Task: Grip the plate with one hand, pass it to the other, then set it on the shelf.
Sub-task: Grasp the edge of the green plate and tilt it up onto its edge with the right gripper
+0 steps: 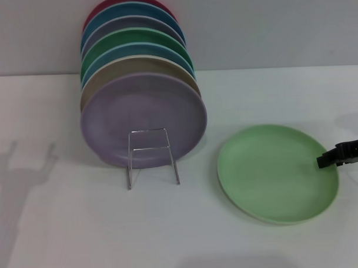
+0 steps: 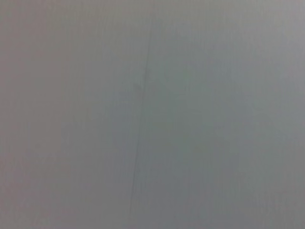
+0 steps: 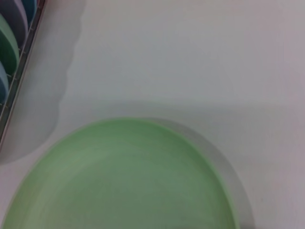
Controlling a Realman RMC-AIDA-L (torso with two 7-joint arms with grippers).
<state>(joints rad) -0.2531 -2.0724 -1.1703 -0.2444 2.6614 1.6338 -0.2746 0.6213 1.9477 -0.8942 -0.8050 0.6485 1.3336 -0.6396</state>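
Observation:
The light mint-green plate (image 1: 274, 172) lies flat on the white table, to the right of the shelf. In the right wrist view the plate (image 3: 124, 181) fills the lower part of the picture. My right gripper (image 1: 326, 159), all black, reaches in from the right edge of the head view, and its tip is at the plate's right rim. The shelf (image 1: 150, 155) is a thin silver wire rack whose squared front loop stands free in front of the stacked plates. My left gripper is out of view; only its shadow falls on the table at the far left.
Several plates stand on edge in the shelf, a lilac plate (image 1: 143, 120) at the front and tan, blue, darker green and red ones behind it. Their edges and the rack rail (image 3: 14, 93) show in the right wrist view. A grey wall rises behind the table.

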